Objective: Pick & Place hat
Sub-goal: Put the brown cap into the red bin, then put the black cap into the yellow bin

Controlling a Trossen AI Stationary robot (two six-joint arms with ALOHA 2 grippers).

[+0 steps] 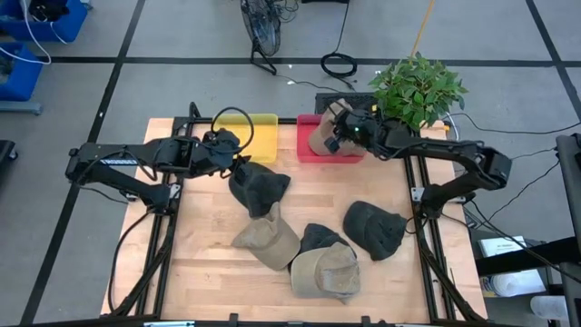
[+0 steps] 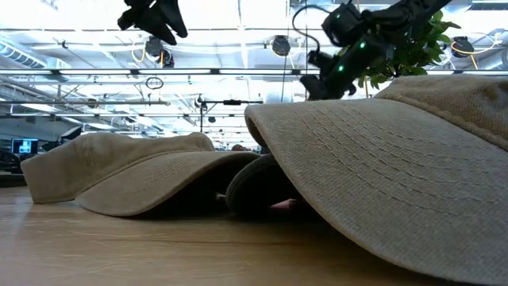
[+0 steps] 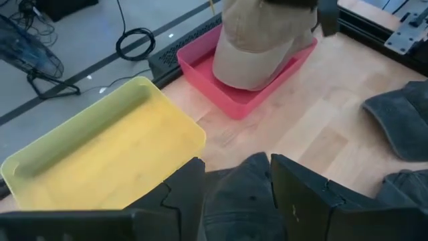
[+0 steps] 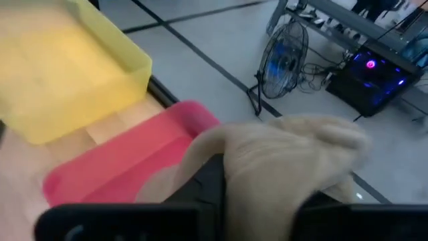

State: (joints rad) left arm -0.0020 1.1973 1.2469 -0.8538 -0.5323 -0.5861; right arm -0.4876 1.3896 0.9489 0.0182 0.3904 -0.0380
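My right gripper, fingers clamped on a tan hat, hangs over the red bin, set a little apart from the yellow bin. My left gripper hovers part open above a dark hat beside the yellow bin's edge. Bare table lies to its left; four more hats cluster toward the front.

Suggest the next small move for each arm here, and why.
Probably the right gripper opens: its tan hat already sits in the pink bin. The left gripper, part open above a dark hat, likely moves down to grasp it.
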